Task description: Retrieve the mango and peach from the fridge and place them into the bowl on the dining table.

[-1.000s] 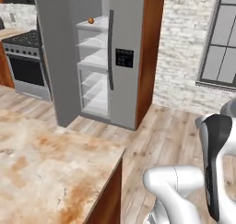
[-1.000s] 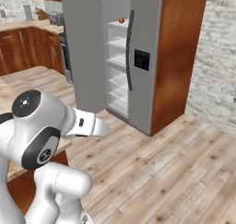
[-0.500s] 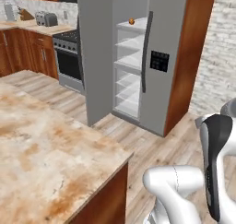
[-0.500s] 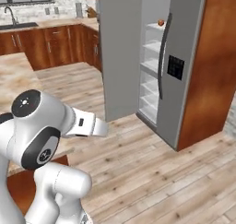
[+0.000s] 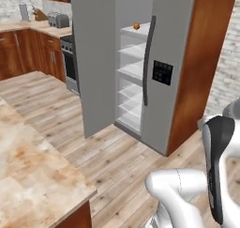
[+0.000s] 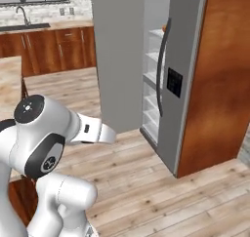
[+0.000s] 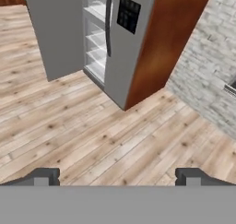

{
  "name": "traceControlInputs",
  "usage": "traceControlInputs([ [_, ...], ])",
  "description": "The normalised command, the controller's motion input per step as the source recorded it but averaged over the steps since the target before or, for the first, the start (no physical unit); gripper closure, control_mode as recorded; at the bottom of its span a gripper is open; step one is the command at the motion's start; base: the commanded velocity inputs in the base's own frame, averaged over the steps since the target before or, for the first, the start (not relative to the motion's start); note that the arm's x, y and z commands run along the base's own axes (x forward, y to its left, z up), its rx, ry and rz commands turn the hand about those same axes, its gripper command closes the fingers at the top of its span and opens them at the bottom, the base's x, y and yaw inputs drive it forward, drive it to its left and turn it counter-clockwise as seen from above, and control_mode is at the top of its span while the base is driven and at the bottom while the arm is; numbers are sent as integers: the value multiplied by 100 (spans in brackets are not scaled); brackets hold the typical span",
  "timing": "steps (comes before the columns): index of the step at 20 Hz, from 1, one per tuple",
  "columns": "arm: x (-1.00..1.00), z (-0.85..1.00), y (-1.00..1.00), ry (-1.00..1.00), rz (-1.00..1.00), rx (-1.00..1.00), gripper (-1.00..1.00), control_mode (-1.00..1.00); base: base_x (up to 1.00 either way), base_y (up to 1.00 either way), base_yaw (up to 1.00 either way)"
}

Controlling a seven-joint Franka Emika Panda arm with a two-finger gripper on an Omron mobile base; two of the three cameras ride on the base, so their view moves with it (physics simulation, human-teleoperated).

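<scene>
The fridge (image 5: pixel 159 63) is seen as a tall grey two-door unit set against a reddish-brown wooden side panel (image 5: pixel 197 67), with a long dark curved handle (image 5: pixel 148 58) on the shut right door and a black control panel (image 5: pixel 162 72) beside it. Its left door (image 5: pixel 93 58) is swung wide open, and a white interior with clear shelves (image 5: pixel 131 72) is exposed. A small orange fruit (image 5: pixel 136 26) is seen resting on the top shelf; which fruit it is cannot be told. In the hand view the fridge (image 7: pixel 120 29) is seen ahead of and well apart from the gripper (image 7: pixel 117 177), whose two dark fingertips (image 7: pixel 44 176) are spread wide apart with nothing between them, only bare wooden floor (image 7: pixel 115 131) lying beyond. A corner of the dining table (image 5: pixel 33 175), with its beige, rust-veined marble top, is seen at the lower left of the left base view, well apart from the fridge, with open plank floor between them. To the left of the fridge a stove (image 5: pixel 70 58) and wooden wall cabinets (image 5: pixel 33 53) are seen, with a toaster (image 5: pixel 58 19) on the counter above. In the right base view a sink faucet (image 6: pixel 20 14) is seen on the far counter, and the shut right door (image 6: pixel 119 55) is seen to screen much of the shelves from that side. A pale brick wall (image 7: pixel 203 80) is seen to the right of the wooden panel.
</scene>
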Motion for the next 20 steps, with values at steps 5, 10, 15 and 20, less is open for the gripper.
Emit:
traceControlInputs([
  [5, 0, 0, 0, 0, 0, 0, -100, 100, 86, -14, 21],
  [10, 0, 0, 0, 0, 0, 0, -100, 100, 97, 0, 23],
  [15, 0, 0, 0, 0, 0, 0, -100, 100, 92, -1, 20],
  [20, 0, 0, 0, 0, 0, 0, -100, 100, 40, -26, 4],
])
